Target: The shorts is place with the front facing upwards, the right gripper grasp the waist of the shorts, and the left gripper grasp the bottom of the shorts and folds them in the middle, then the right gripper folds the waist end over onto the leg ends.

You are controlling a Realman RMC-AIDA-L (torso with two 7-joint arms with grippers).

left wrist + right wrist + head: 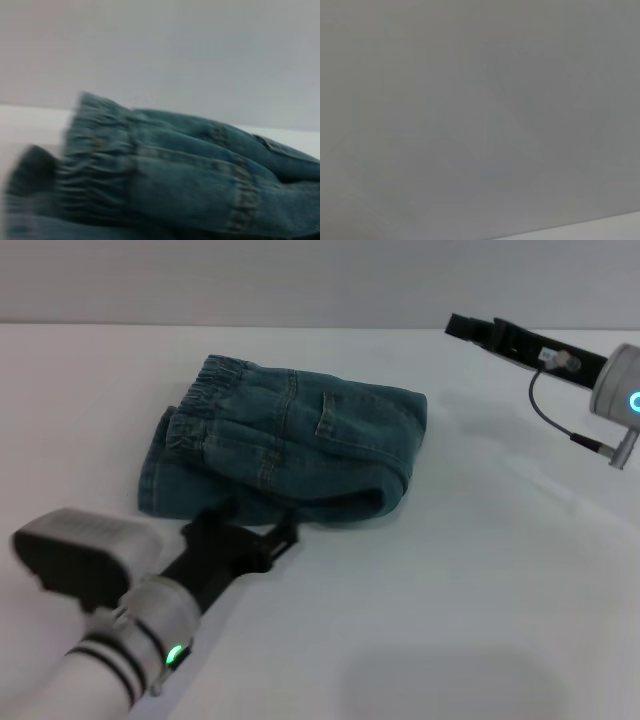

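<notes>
The shorts lie folded into a compact bundle toward the far left part of the white table. The gathered waistband now rests at the bundle's left end, over the lower layer, and the rounded fold faces right. By that layout the folding looks essentially done.

The left gripper sits at the bundle's near edge, its black fingers pointing up toward the denim and close against it. They are parted wide, not pinching cloth. Its wrist view looks straight at the ruffled waistband from very near.

The right gripper hangs well apart, off the bundle's far right, over bare table near the far edge. It holds nothing; its finger spread cannot be told.

The bundle's long axis runs left to right, and the left arm is much the nearer.
</notes>
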